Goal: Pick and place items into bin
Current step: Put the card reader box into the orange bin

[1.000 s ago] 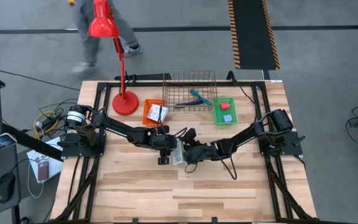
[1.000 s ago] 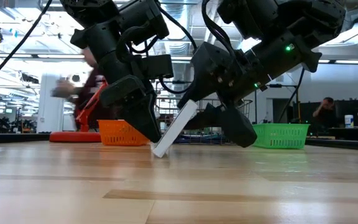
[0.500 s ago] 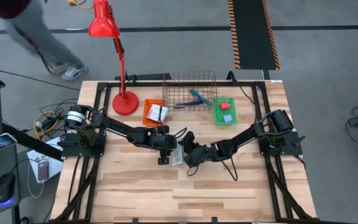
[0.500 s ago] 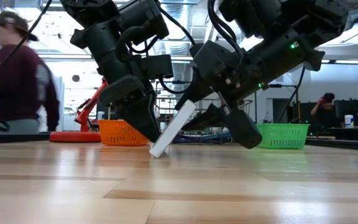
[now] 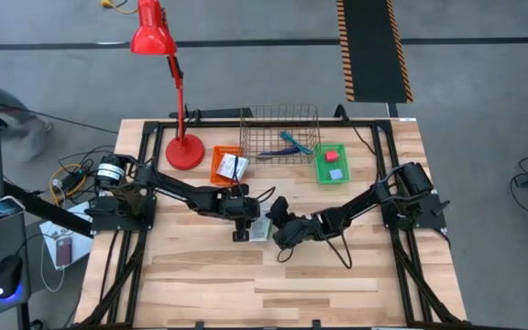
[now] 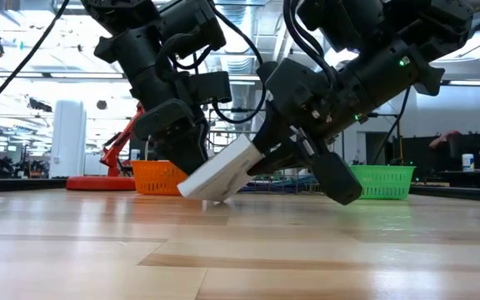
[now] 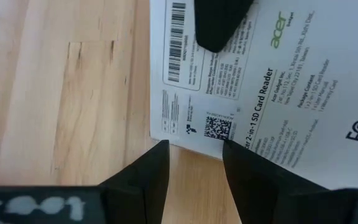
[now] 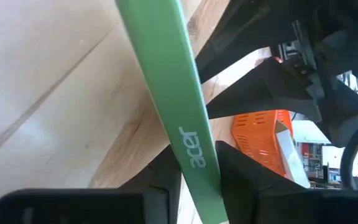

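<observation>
A flat white box with dark print and a green edge (image 5: 260,229) leans at mid-table, its lower edge (image 6: 192,192) on the wood. It also shows in the left wrist view (image 7: 272,81). My right gripper (image 5: 279,229) is shut on its raised end. My left gripper (image 5: 240,231) points down beside the box's lower corner (image 7: 191,140), fingers a little apart with nothing between them. A teal-handled tool and a pen (image 5: 289,145) lie in the wire basket. A red block (image 5: 334,157) lies in the green tray. My right gripper pinches the box's raised end between its two fingers, one on each broad face, with the green "acer" edge (image 8: 194,155) between them. The fingers come slanting down from the table's right. The box is tilted, its lower edge on the table. My left gripper: one finger (image 7: 247,180) stands at the box's lower corner; I cannot tell whether it touches.
A wire basket (image 5: 282,124) stands at the far middle. An orange tray (image 5: 218,167) with a white packet is to its left and a green tray (image 5: 331,174) to its right. A red desk lamp (image 5: 183,151) stands at the far left. Bare wood lies toward the near edge.
The white box has tipped from a steep lean to a flatter one. Its lower edge stays on the table and has slid a little toward the left gripper. My right gripper has tipped lower with the raised end and has closed on it.
</observation>
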Available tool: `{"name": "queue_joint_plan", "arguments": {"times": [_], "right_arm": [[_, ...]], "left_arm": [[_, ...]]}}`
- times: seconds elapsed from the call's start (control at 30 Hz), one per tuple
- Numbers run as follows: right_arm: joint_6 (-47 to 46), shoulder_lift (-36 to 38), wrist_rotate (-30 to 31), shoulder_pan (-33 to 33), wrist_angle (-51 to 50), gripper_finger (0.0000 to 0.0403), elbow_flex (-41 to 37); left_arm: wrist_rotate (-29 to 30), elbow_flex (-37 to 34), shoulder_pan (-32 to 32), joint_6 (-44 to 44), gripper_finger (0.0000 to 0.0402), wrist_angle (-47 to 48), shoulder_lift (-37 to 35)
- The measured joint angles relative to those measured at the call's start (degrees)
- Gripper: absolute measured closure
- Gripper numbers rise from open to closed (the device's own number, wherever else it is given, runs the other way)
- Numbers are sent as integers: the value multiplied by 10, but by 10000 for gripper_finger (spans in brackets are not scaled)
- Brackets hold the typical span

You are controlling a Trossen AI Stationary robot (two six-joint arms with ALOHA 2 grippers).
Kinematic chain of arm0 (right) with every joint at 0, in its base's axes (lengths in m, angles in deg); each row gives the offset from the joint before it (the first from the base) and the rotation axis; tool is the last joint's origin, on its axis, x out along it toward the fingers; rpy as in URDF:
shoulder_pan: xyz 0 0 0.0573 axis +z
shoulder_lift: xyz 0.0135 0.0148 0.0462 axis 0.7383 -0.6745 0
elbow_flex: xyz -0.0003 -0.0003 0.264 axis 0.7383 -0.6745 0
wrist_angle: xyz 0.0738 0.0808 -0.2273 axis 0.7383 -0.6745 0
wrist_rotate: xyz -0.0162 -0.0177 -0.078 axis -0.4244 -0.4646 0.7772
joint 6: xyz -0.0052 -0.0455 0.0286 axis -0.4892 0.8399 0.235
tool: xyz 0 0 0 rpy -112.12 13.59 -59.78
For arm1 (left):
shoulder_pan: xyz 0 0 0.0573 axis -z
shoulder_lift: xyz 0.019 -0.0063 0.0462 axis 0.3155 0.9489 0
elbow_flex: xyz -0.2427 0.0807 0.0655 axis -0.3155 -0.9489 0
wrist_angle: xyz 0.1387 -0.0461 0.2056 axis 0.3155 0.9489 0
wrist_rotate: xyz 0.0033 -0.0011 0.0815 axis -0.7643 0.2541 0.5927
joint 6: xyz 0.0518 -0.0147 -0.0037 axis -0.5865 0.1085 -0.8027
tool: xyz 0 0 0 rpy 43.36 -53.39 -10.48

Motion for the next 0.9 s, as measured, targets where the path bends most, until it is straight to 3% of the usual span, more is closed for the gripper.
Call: {"name": "queue_joint_plan", "arguments": {"times": [0.53,0.9], "right_arm": [[-21,0,34,35,-22,335,1],[-99,0,119,63,-79,349,4]], "left_arm": [[-20,1,20,-7,258,-4,1],[-19,40,36,-34,258,95,4]]}}
